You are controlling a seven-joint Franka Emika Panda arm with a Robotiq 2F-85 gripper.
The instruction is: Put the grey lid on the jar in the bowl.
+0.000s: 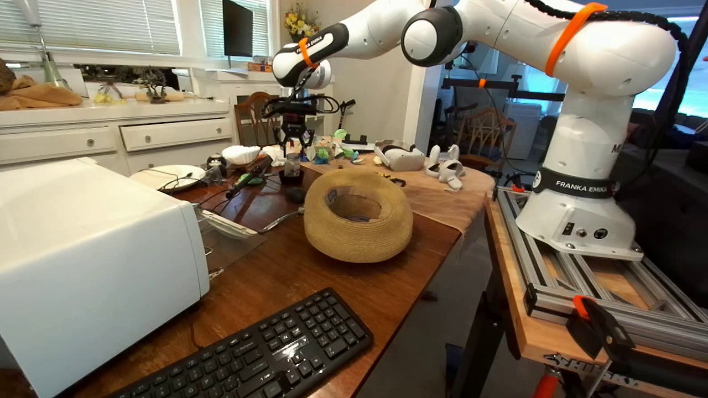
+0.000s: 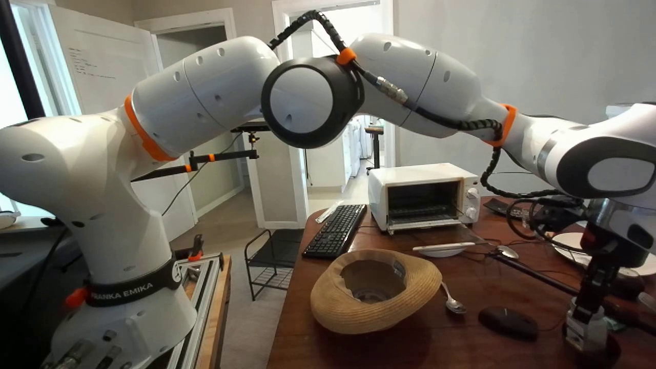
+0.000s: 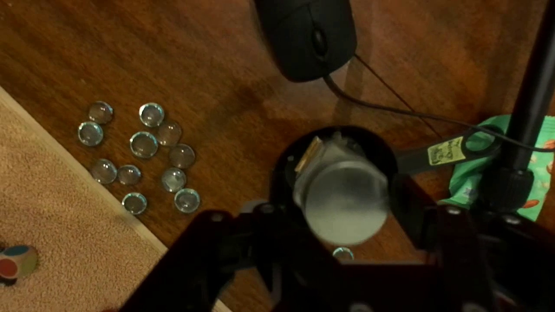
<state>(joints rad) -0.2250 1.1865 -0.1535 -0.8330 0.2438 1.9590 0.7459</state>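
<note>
The grey round lid [image 3: 347, 208] is at the top of the clear jar [image 3: 305, 186] in the wrist view. The jar stands in the small black bowl [image 3: 377, 145], which also shows in an exterior view [image 1: 291, 178]. The jar also shows in both exterior views [image 1: 292, 166] [image 2: 584, 333]. My gripper [image 1: 293, 155] points down over the bowl, and its black fingers lie on both sides of the lid, seemingly touching it. The gripper also shows in an exterior view [image 2: 588, 305]. I cannot tell whether the lid sits fully flat on the jar, because its underside is hidden.
A black mouse [image 3: 308, 39] with a cable lies beside the bowl. A black pole [image 3: 529, 86] crosses a green packet [image 3: 466, 182]. Several glass beads [image 3: 144, 144] lie near the cloth edge. A straw hat [image 2: 376, 307], keyboard [image 2: 335, 230] and toaster oven [image 2: 423, 197] stand farther along.
</note>
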